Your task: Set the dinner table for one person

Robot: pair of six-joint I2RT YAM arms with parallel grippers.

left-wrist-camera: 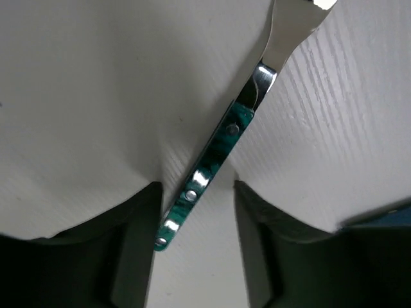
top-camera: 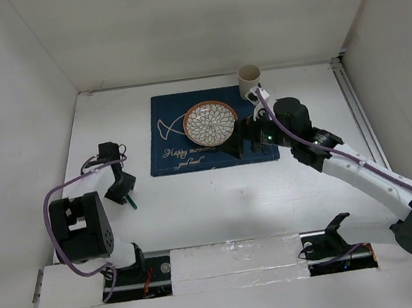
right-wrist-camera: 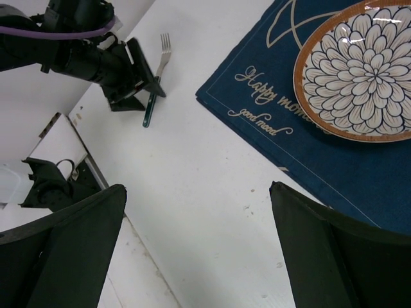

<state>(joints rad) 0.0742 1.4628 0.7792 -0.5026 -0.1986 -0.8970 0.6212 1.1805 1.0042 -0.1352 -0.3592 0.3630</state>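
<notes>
My left gripper (top-camera: 126,191) straddling the green-handled steel fork (left-wrist-camera: 215,154) — right gripper (right-wrist-camera: 198,199) spread wide, gripping nothing.
I'm seeing the fork lying flat on the matte white dinner table (top-camera: 220,205), left of the navy blue fish-print cloth placemat (top-camera: 170,140), with the left jaws standing either side of its handle, not clamped. The round orange-rimmed plate (top-camera: 210,122) is sitting on the placemat, its whole petal pattern showing — the cream mug (top-camera: 249,78) is standing at the mat's far right corner, inside unclear.
</notes>
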